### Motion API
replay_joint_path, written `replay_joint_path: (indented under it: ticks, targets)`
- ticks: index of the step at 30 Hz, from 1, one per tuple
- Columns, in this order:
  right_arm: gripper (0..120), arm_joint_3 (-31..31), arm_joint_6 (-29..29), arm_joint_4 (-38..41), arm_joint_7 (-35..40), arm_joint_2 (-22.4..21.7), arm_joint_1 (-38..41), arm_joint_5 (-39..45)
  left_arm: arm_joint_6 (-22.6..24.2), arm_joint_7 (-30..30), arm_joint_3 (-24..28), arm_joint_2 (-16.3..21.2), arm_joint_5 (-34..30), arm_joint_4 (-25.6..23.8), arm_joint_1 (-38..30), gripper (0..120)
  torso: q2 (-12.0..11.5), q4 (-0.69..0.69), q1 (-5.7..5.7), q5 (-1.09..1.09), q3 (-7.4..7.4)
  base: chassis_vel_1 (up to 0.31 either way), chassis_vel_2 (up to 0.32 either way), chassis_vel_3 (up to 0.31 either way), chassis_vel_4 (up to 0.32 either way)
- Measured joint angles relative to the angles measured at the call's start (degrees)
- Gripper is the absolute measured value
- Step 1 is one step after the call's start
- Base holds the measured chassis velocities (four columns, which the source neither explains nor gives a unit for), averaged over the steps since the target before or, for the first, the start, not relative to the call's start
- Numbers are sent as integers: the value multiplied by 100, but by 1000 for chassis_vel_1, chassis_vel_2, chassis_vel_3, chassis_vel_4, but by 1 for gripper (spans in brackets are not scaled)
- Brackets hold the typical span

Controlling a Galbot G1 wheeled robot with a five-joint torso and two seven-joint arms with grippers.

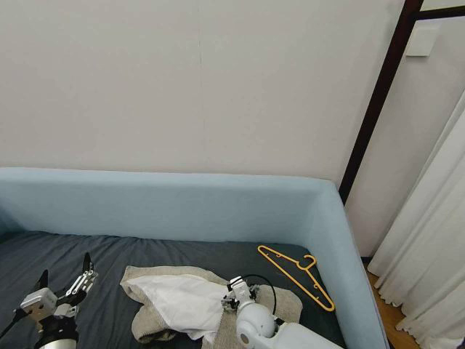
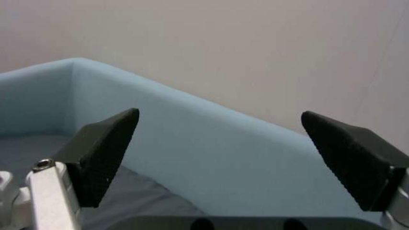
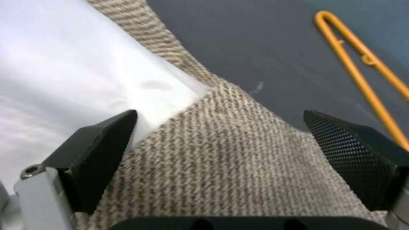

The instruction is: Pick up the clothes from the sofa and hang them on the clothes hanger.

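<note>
The clothes [image 1: 178,299] lay crumpled on the sofa [image 1: 182,207] seat, with the orange hanger [image 1: 298,278] near their right side. The right claw [image 1: 240,289] hovered close over the knit fabric, wide open and empty. The left claw [image 1: 65,278] stood to the left of the clothes, also wide open and empty.

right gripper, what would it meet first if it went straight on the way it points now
Most likely the beige knitted garment on the dark grey sofa seat: the open right gripper points at it, beside the white cloth. Depth is unclear.
</note>
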Motion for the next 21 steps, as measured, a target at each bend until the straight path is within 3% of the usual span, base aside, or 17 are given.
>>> replay_joint_path:
  ticks: [7,15,17,21]
  targets:
    - [100,20,-438,69,239,-216,-96,-361,-9,-10,-10,-47,30,-59,32,100,0,-2,0,0,0,0,0,0,0]
    - [100,137,-433,465,210,-582,-280,-515,-12,-12,41,-85,85,-130,41,100,0,-2,0,1,0,0,0,0,0]
    - [98,162,-412,473,182,-611,-303,-541,-13,-12,43,-85,86,-138,45,100,1,-2,0,1,0,0,0,0,0]
    - [81,256,-290,455,52,-677,-355,-648,-24,-21,44,-58,87,-163,77,100,0,-1,0,1,0,0,0,0,0]
